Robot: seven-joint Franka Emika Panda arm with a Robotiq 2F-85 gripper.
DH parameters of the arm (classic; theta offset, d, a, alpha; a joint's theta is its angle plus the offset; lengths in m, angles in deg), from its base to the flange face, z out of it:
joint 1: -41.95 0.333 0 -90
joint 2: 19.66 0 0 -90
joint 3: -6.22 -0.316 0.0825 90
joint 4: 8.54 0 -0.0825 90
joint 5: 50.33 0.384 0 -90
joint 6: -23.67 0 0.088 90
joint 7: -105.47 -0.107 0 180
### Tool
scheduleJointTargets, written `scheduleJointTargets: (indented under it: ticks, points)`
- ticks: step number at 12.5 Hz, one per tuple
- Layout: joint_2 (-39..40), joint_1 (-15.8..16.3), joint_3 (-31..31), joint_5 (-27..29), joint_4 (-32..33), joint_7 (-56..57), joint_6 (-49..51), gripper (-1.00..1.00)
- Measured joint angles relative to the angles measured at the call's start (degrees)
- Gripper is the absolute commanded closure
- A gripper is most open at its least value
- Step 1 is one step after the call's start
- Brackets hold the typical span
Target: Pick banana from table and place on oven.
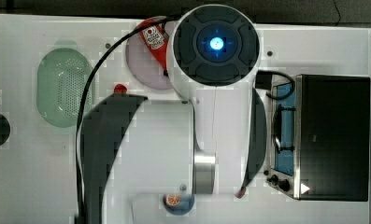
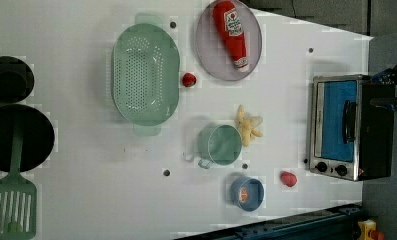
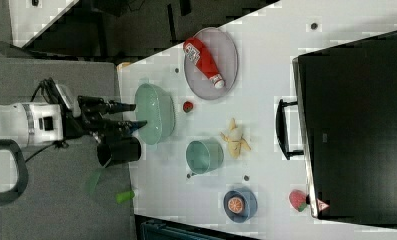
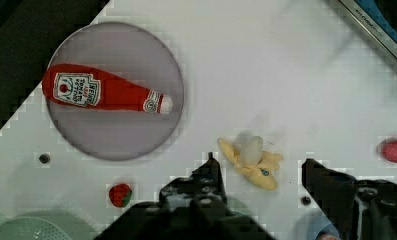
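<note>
The gripper (image 4: 258, 187) hangs high, fingers spread and empty; the banana (image 4: 251, 161) lies straight below, lengthwise between them, beside the green cup (image 2: 220, 145).

Gripper (image 4: 258, 172) hangs above the table (image 4: 266, 75), fingers parted, nothing between them. Banana (image 4: 251, 160) lies on the table below the gap, nearer one finger. Ketchup bottle (image 4: 101, 92) on a plate (image 4: 116, 135), well off to one side. Strawberry (image 4: 120, 194) beside that finger. Oven (image 4: 381, 25) far off on the opposite side.
</note>
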Motion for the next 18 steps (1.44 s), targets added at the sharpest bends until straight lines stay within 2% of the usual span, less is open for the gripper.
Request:
scheduleJointTargets:
  ticks: [2, 3, 5, 8, 11, 14, 18]
  points:
    - [-12.15, 0.04, 0.01, -1.17, 11.3, 0.21, 11.88, -0.8]
    - [-17.88, 0.06, 0.07, -1.35, 14.44, 0.21, 13.45, -1.0]
    - [-27.01, 0.08, 0.99, -0.73, 15.22, 0.59, 11.82, -1.0]
    - [-32.07, -1.99, 1.61, -0.5, 11.58, 0.95, 7.87, -1.0]
    - [-27.4, -1.6, 1.91, -0.32, 14.32, 1.18, -0.78, -1.0]
    - [-15.05, -1.22, 1.51, -0.79, 19.14, 1.36, -8.52, -1.0]
    - [-1.71, -1.44, -0.95, -0.49, 30.66, 1.89, -21.5, -1.0]
